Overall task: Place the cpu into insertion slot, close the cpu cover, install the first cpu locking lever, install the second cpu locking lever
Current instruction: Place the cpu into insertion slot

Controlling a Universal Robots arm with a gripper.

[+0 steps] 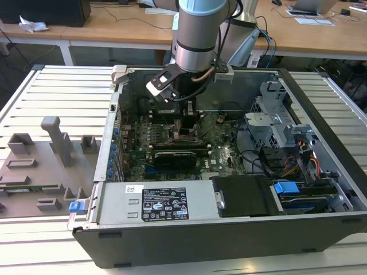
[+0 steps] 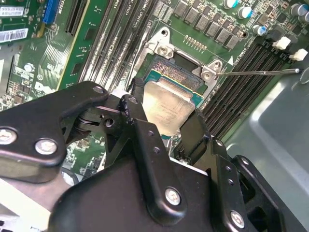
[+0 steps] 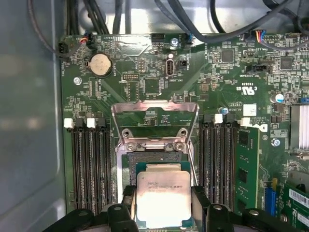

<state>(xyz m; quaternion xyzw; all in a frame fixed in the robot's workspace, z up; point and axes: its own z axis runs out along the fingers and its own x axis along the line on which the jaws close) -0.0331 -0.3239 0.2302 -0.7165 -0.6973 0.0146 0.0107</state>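
The small square cpu (image 3: 163, 193) with its silver-grey metal top sits clamped between the black fingers (image 3: 129, 200) of the gripper (image 3: 163, 205), partly covering the dark-framed insertion slot (image 3: 153, 158). The thin dark-silver metal cpu cover (image 3: 155, 105) stands swung open beyond the slot, above the green motherboard (image 3: 145, 82). Long black memory slots (image 3: 91, 164) flank the socket on both sides.

Tight socket access
Raised dark-silver frame cpu cover (image 3: 154, 110) walls one edge of the square brownish-gold insertion slot (image 3: 155, 158); long black memory slots (image 3: 91, 164) flank it; black gripper (image 3: 164, 208) clamping the silver-topped cpu (image 3: 163, 191) fills the space above.
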